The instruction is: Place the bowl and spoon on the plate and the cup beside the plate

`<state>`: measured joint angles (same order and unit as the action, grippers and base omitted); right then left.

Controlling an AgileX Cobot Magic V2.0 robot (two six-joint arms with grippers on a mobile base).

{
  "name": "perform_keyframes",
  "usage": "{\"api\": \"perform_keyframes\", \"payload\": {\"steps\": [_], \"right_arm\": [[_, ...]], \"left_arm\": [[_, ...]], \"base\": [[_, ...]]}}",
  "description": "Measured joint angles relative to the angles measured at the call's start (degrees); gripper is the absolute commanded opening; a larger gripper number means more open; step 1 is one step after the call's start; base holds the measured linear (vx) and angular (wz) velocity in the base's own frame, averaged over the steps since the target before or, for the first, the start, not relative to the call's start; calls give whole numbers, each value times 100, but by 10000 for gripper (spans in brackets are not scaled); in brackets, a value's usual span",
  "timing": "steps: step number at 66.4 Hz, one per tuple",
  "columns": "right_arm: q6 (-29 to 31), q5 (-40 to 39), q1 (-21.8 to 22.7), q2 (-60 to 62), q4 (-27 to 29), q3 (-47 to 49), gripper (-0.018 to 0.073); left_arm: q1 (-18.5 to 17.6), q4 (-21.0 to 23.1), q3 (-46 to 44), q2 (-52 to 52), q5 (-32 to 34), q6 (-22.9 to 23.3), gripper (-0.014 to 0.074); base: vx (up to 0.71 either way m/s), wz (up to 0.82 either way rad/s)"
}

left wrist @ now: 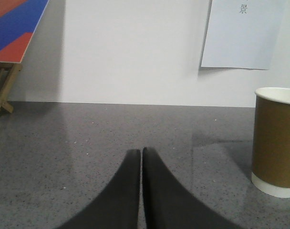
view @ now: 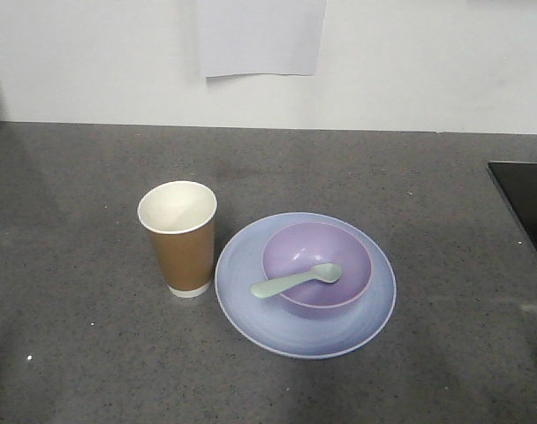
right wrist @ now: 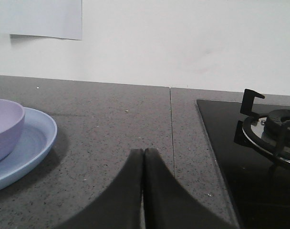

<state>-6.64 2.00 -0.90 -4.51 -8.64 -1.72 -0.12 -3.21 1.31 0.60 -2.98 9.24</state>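
Left gripper (left wrist: 141, 155) and right gripper (right wrist: 143, 155) hover low, jaws closed, empty.

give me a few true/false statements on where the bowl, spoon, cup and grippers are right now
1. The bowl sits on the plate. True.
2. The spoon lies on the counter beside the plate. False: it rests in the bowl, handle over the rim.
3. The cup stands upright beside the plate. True.
4. The left gripper holds the cup. False: it is shut on nothing, apart from the cup.
5. The right gripper is shut and empty. True.
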Motion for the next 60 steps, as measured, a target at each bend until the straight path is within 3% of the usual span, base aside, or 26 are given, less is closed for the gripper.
{"api": "perform_keyframes", "payload": {"steps": [60], "right_arm": [[-6, -7, 0, 0, 343, 0, -9]], "left_arm": [[0, 0, 0, 0, 0, 0, -6]], "base": [[0, 0]]}}
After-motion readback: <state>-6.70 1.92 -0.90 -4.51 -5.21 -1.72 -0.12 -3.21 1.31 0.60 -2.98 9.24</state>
